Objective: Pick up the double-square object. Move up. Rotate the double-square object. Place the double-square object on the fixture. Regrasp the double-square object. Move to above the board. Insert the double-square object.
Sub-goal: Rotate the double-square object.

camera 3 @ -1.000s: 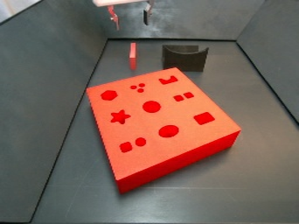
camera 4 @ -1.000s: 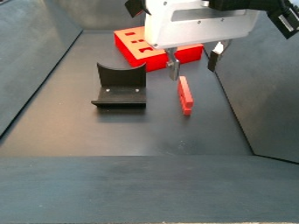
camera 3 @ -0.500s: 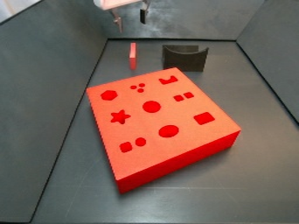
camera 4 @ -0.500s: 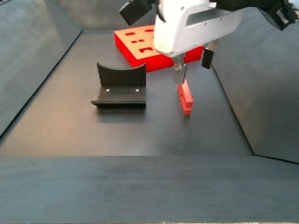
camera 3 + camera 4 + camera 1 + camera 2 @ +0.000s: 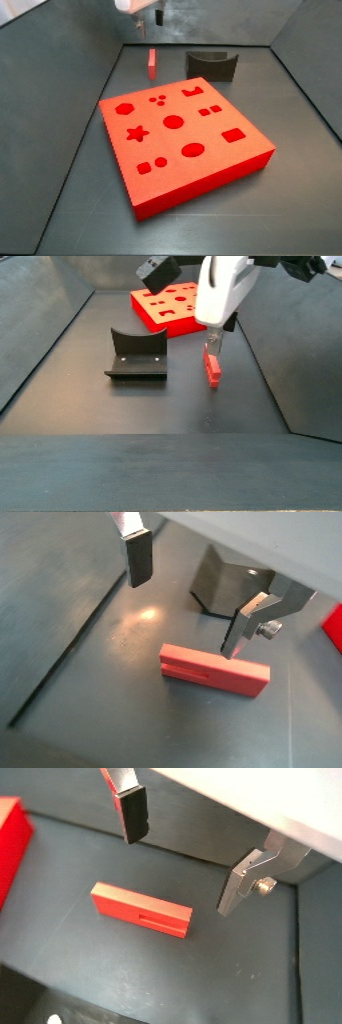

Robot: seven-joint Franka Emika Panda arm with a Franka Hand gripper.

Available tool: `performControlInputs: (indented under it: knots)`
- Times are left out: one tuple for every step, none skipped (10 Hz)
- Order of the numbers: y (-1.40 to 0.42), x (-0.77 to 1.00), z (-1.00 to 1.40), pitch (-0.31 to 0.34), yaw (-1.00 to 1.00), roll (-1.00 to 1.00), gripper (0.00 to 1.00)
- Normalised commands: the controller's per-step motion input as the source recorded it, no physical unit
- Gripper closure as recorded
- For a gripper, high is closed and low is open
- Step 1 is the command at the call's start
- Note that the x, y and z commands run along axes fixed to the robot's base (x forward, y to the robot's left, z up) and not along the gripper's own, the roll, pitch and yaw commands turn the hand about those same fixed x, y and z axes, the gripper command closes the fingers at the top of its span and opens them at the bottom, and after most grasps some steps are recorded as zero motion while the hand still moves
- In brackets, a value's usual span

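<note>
Gripper (image 5: 187,604) poised above the floor, fingers spread wide with nothing between them. In both wrist views, two silver plates with dark pads well apart, the small red block (image 5: 214,670) standing on a long narrow edge on the dark floor below and between them; in a wrist view (image 5: 140,911) seen whole, clear of both fingers. In the other, one fingertip (image 5: 235,640) overlapping the block's upper edge in the picture; no actual contact, the fingertip well above it.

Block's notched long edge visible in both wrist views, with a slot running from one end to near the middle. Not discernible in the side views, where the block shows only as a thin red strip (image 5: 152,62) or a short red bar (image 5: 211,364).

Fixture (image 5: 235,582) partly shown in a wrist view, behind one finger, its dark side facing the block; partly in view at the lower left of the other wrist view. In a side view (image 5: 136,356), shown in full: an upright curved back on a base plate, well apart from the block, to one side of it.

Board (image 5: 185,139) best seen in a side view, with star, circles, squares and dots on its top face; only red corners or edges in the wrist views (image 5: 11,846). In a side view (image 5: 164,307), set behind the fixture and block.

Gripper body mostly cut off at the top of a side view (image 5: 144,14); in another (image 5: 218,328) hanging directly over the block's far end.
</note>
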Motion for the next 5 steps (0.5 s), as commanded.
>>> performControlInputs:
  knots:
    - [0.00, 0.04, -0.04, -0.006, 1.00, 0.00, 0.00]
    - [0.00, 0.04, -0.04, -0.007, 1.00, 0.00, 0.00]
    - [0.00, 0.04, -0.04, -0.007, 1.00, 0.00, 0.00]
    - [0.00, 0.04, -0.04, -0.007, 1.00, 0.00, 0.00]
    - [0.00, 0.04, -0.04, -0.007, 1.00, 0.00, 0.00]
